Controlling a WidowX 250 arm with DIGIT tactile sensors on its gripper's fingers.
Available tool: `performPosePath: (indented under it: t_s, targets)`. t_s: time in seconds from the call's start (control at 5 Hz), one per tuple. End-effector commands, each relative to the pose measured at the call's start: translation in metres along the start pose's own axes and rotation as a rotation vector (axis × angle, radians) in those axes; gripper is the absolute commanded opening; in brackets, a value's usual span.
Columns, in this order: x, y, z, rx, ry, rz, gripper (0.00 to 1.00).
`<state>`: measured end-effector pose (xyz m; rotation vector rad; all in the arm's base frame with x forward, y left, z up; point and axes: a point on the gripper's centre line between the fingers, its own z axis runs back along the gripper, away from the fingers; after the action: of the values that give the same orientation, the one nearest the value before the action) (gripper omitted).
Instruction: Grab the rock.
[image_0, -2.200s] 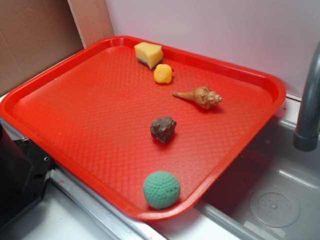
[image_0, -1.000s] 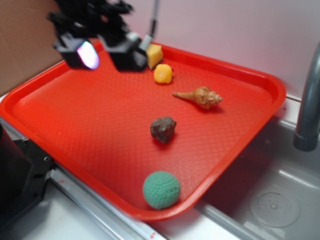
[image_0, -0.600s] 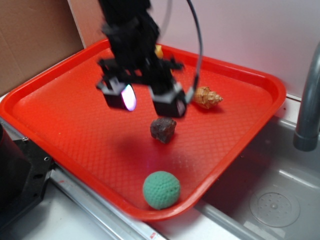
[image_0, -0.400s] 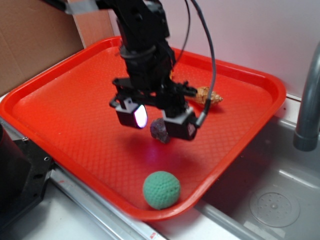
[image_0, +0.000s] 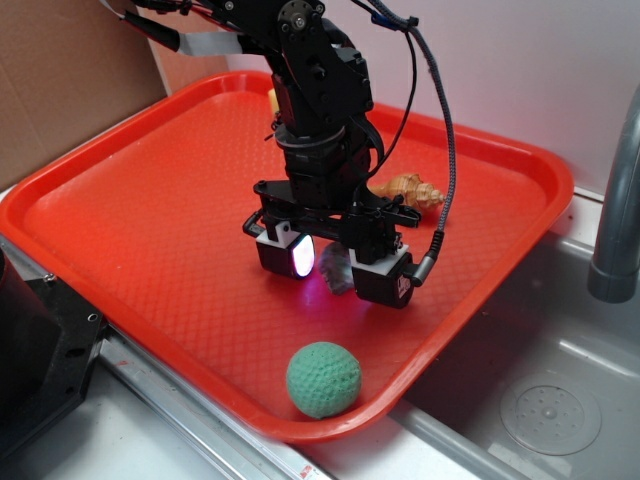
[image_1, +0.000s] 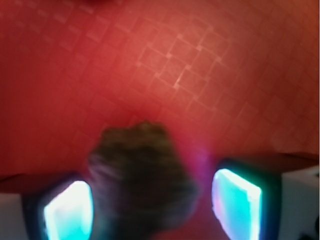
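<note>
**Ana:** Rock (image_0: 335, 268) first: where is it?

**Ben:** Out on the red tray (image_0: 120, 200), in the middle part toward the sink-side edge, well clear of every rim. The gripper (image_0: 335, 270) is down around it, one finger on each side. The wrist view shows the stone sitting between the two lit pads (image_1: 237, 202), with a gap on the right and the left one just beside it.

**Ana:** So, clenched yet?

**Ben:** No. The fingers are spread, holding nothing.

**Ana:** How should it handle?

**Ben:** My guess is hard, dense for its size, and not fragile. Its faces are rough and angular, so it could twist or pop sideways if pinched on a sloping facet. I'd take it across its broad middle, low on the body.

**Ana:** Any long axis?

**Ben:** Hardly. It looks lumpy and nearly as wide as long; the wrist view is too blurred to say which way it points.

**Ana:** Neighbours?

**Ben:** The shell (image_0: 408, 188) lies behind, the green ball (image_0: 323, 380) near the front rim; both apart from it.
</note>
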<state>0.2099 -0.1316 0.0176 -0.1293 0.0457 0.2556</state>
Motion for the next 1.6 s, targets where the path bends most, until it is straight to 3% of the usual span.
performPosePath:
  t_s: [0.0,0.2,0.4,0.6,0.8,1.0,1.4]
  targets:
    - [0.002,0.005,-0.006,0.003,-0.012,0.013,0.0]
    - [0.004,0.008,-0.004,-0.002,0.001,-0.017,0.0]
    - [0.013,0.021,0.023,0.056,0.016,-0.218,0.0]
    - [0.021,0.045,0.063,0.104,0.033,-0.276,0.0]
    - [0.021,0.072,0.105,0.133,-0.022,-0.233,0.0]
    - [0.02,0.1,0.146,0.123,-0.055,-0.171,0.0]
    - [0.003,0.124,0.169,0.106,-0.109,-0.081,0.0]
